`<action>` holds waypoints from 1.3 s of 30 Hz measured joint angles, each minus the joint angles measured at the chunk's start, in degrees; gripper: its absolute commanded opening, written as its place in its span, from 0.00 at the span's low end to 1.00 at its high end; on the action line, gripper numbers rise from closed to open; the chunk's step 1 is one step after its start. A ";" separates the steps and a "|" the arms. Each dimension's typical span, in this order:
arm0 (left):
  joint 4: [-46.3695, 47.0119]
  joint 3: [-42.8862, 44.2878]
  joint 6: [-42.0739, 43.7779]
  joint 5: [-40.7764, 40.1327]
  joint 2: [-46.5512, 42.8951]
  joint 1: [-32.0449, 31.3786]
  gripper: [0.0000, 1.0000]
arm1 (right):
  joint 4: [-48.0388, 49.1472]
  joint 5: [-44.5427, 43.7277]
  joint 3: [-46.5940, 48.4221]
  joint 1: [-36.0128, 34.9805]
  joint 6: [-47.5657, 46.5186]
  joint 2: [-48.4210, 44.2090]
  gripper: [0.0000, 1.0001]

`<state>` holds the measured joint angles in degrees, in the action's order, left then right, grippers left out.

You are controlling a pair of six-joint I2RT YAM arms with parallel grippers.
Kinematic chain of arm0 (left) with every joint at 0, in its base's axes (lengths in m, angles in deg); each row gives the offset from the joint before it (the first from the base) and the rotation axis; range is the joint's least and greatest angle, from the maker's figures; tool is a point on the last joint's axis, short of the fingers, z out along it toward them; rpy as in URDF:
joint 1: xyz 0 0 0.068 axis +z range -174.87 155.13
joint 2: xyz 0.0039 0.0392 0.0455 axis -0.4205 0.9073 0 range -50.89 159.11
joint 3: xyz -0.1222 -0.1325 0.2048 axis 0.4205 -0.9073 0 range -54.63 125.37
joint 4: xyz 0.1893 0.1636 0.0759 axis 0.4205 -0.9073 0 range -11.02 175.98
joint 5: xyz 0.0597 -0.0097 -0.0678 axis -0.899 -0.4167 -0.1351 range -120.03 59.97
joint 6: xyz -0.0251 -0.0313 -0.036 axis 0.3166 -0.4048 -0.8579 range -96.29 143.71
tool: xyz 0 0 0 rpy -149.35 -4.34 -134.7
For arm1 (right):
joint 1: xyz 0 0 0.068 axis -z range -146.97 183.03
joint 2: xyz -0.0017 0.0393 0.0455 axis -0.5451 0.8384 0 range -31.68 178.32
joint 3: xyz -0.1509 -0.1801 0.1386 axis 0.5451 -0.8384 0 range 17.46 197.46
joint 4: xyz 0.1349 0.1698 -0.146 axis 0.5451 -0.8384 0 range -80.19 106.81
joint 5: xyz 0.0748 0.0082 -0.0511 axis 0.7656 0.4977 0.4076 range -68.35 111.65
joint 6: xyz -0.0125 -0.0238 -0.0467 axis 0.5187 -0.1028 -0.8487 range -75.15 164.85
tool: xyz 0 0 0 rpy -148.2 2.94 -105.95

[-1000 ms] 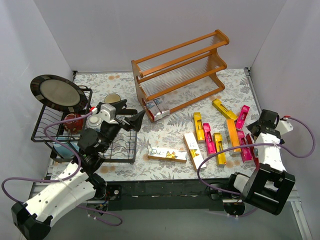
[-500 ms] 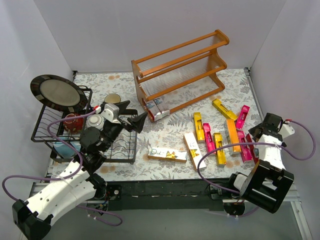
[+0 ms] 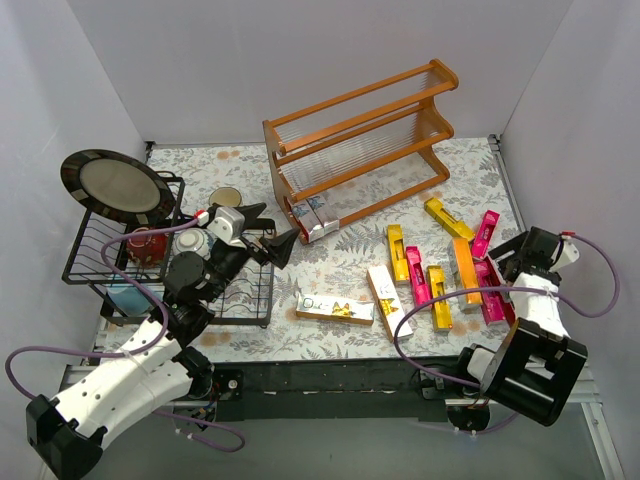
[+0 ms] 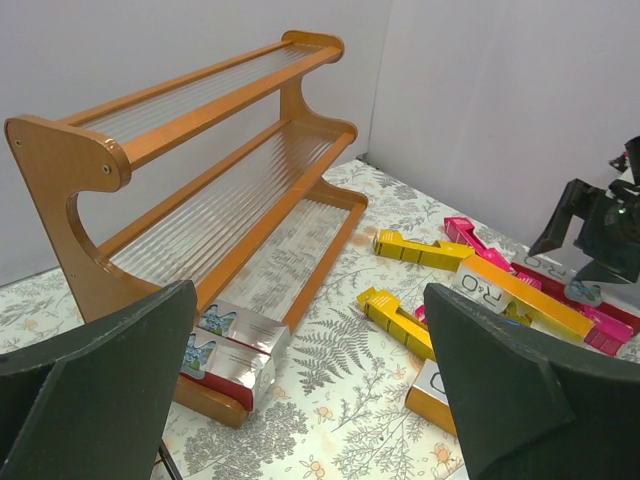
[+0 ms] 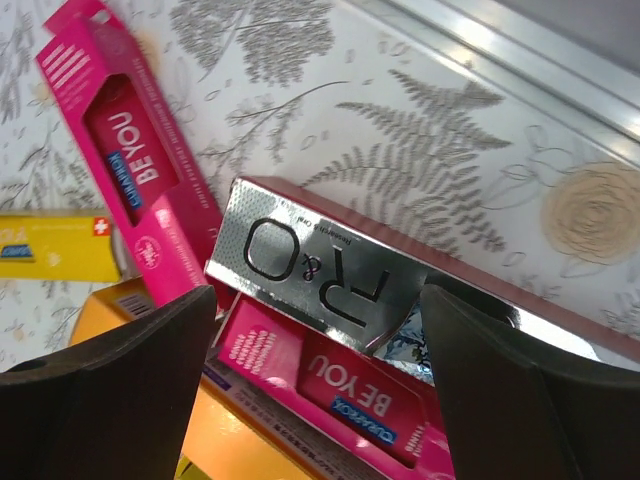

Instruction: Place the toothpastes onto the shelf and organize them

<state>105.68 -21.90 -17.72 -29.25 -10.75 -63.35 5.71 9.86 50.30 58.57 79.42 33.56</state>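
The orange-brown shelf stands at the back centre, and it also shows in the left wrist view. Two silver toothpaste cartons lie on its bottom tier at the left end. Several magenta, yellow and white cartons lie loose on the table's right side. One white-gold carton lies apart near the front. My left gripper is open and empty beside the dish rack. My right gripper is open, low over a silver R&O carton and a magenta carton.
A black wire dish rack stands at the left with a dark plate, a red cup and bowls. White walls close in the table on three sides. The table's right rail runs near the right gripper.
My right gripper has shifted slightly left and lower onto the carton pile. My left gripper has moved a little forward and right. No carton has moved.
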 measured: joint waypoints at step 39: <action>-0.42 0.00 0.28 0.83 -1.03 0.00 0.98 | 0.66 13.75 -0.42 0.50 -14.71 1.22 0.97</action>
<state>105.27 -21.90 -17.44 -28.42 -11.77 -63.35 6.37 23.61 49.89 59.07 64.71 34.78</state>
